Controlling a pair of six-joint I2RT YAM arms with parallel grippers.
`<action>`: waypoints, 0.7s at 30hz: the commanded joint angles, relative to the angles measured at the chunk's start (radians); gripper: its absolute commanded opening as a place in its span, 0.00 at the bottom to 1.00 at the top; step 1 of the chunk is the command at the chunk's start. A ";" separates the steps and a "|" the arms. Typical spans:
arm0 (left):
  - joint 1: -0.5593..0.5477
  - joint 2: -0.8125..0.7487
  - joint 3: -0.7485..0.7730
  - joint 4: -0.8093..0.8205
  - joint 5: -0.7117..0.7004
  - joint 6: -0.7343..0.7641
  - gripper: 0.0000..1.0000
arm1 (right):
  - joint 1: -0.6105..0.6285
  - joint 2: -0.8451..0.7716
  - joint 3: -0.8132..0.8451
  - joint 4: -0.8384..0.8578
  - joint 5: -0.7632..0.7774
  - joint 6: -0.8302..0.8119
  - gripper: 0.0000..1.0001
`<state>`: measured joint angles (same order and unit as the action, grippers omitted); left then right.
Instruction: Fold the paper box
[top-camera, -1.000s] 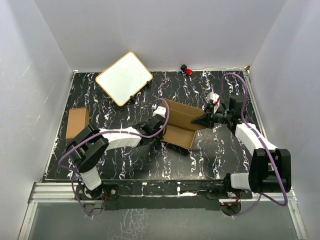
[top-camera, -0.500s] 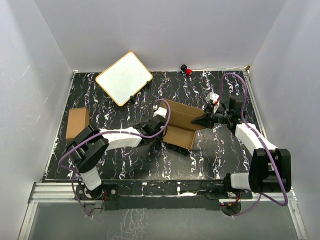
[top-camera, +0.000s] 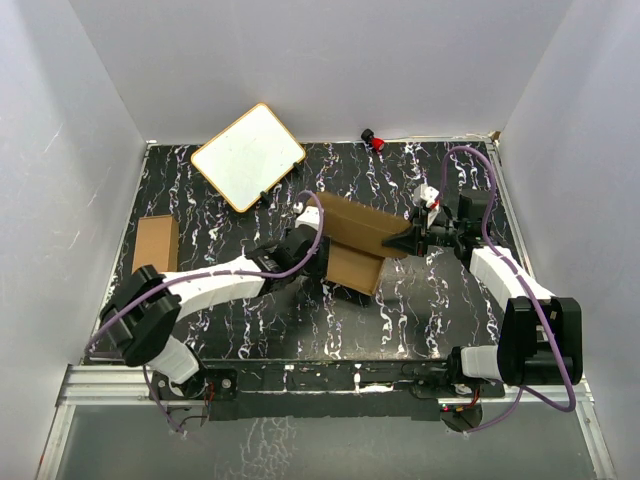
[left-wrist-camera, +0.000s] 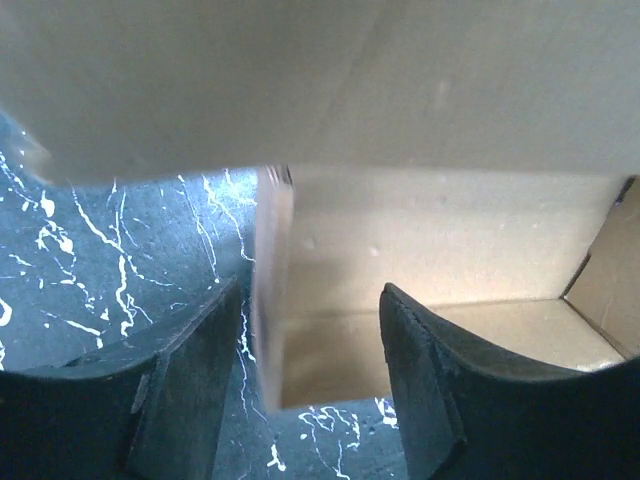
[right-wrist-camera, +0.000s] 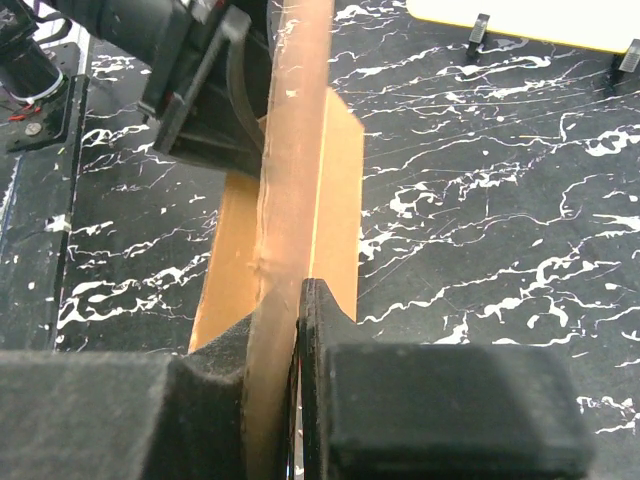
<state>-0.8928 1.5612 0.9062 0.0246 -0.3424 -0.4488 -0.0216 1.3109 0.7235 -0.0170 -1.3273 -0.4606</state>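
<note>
The paper box (top-camera: 362, 228) is a brown cardboard piece standing partly folded mid-table, with one flap (top-camera: 352, 270) lying toward the near side. My right gripper (top-camera: 408, 240) is shut on its right edge. In the right wrist view the upright panel (right-wrist-camera: 292, 150) is pinched between the fingers (right-wrist-camera: 285, 325). My left gripper (top-camera: 306, 240) is at the box's left end, open. In the left wrist view a thin flap edge (left-wrist-camera: 270, 290) stands between the spread fingers (left-wrist-camera: 310, 345), close to the left finger (left-wrist-camera: 195, 380), ungripped, and the box's inside (left-wrist-camera: 440, 250) fills the view beyond.
A white board with a tan rim (top-camera: 248, 156) lies at the back left. A second small brown carton (top-camera: 155, 245) sits by the table's left edge. A small red and black object (top-camera: 374, 140) rests at the back wall. White walls enclose the table.
My left gripper has opened and let go of the flap, and the left arm has risen a little. The near flap now looks narrower. The right gripper has not moved.
</note>
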 joint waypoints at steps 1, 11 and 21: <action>-0.003 -0.128 -0.035 0.025 0.012 -0.019 0.58 | 0.005 0.004 0.008 0.048 -0.053 -0.013 0.08; 0.000 -0.204 -0.118 0.055 0.076 0.002 0.71 | 0.005 0.023 0.004 0.099 -0.054 0.063 0.08; 0.002 -0.458 -0.257 0.179 0.241 0.064 0.84 | 0.003 0.049 0.024 0.067 -0.040 0.064 0.08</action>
<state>-0.8925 1.2480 0.7017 0.1181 -0.1890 -0.4210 -0.0196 1.3506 0.7235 0.0074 -1.3331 -0.3855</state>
